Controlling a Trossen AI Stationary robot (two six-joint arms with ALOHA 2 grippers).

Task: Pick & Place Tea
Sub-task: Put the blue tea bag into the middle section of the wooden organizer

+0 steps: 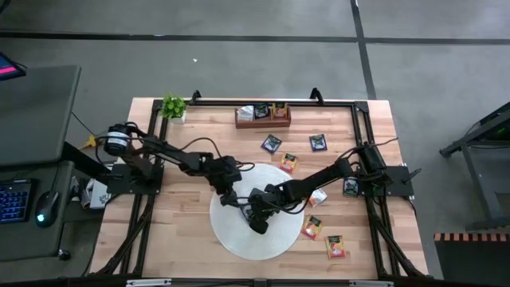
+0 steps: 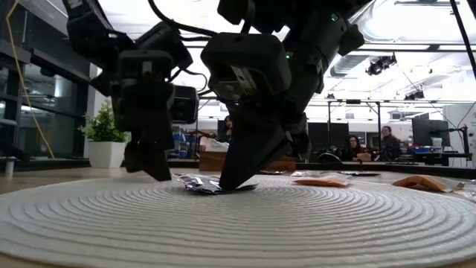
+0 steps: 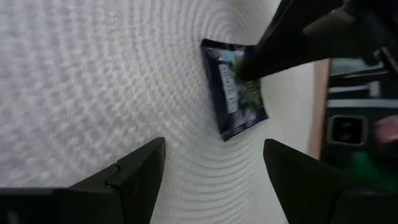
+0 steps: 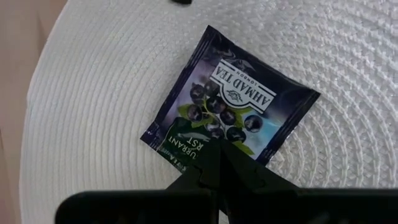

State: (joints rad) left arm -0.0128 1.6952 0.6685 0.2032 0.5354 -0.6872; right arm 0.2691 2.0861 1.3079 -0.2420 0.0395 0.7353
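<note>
Right gripper (image 4: 214,163) jaws together, tips pressing the edge of a black sachet (image 4: 230,106) lying flat on the mat (image 4: 93,93), left gripper (image 3: 211,168) jaws wide apart, empty, just beside the sachet

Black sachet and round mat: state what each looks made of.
Black sachet: probably foil or coated paper, glossy printed surface, flat with crimped edges. Round mat: white, matte, apparently woven cord or fibre, shown by its concentric ribbed rings. The exact fibre cannot be told.

Grey floor (image 1: 239,64); ceiling lights (image 2: 383,63); desk (image 1: 36,112).
</note>
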